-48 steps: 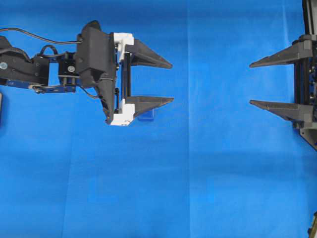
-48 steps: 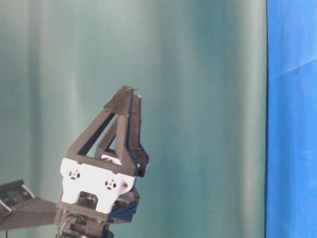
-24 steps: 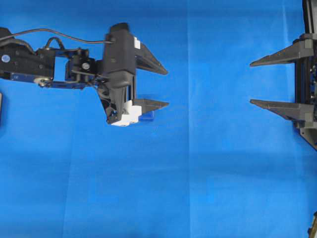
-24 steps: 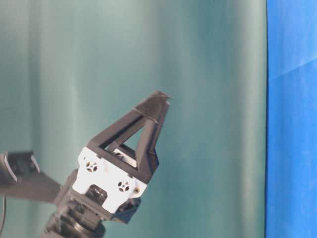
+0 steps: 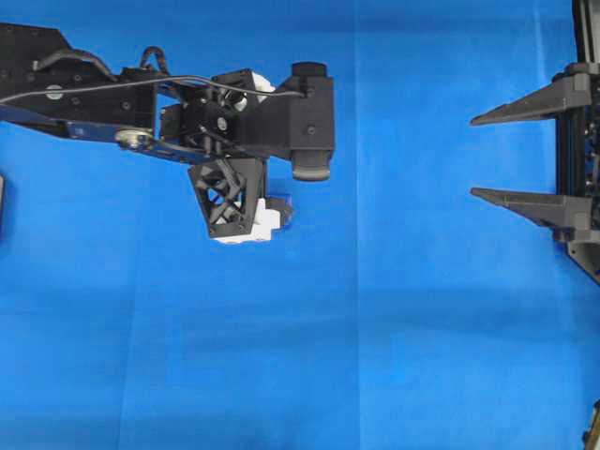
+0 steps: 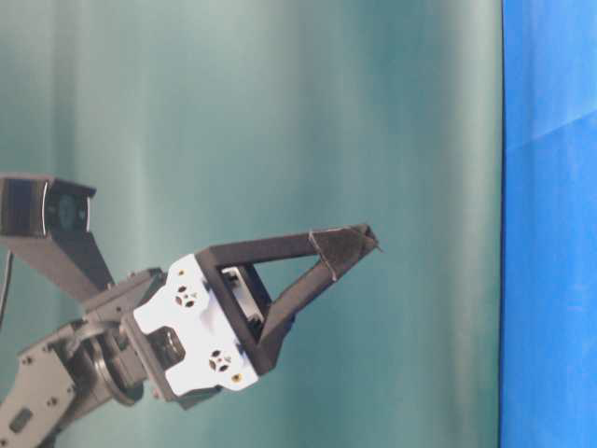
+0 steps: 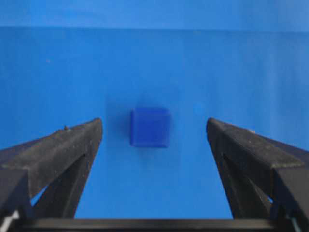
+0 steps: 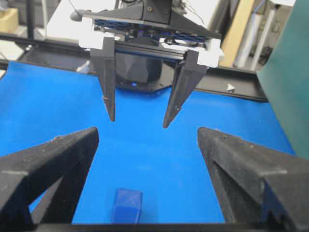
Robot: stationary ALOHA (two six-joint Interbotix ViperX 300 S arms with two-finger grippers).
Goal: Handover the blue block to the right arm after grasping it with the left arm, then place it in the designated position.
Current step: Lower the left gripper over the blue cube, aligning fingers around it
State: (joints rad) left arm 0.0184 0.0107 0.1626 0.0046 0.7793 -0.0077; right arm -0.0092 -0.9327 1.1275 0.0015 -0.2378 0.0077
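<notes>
The blue block lies on the bright blue cloth, centred ahead of my left gripper, which is open wide and empty. In the overhead view the left arm is tipped downward over the block, which mostly hides under a white finger mount. The right wrist view shows the left gripper hanging above the cloth, apart from the block. My right gripper is open and empty at the right edge, its fingers pointing left. It also shows in the right wrist view.
The blue cloth covers the whole table. A teal curtain stands behind the left gripper in the table-level view. A black frame rail runs along the far edge.
The left arm has reached further right and pitched its gripper downward over the block, still open. The right gripper has not moved.
</notes>
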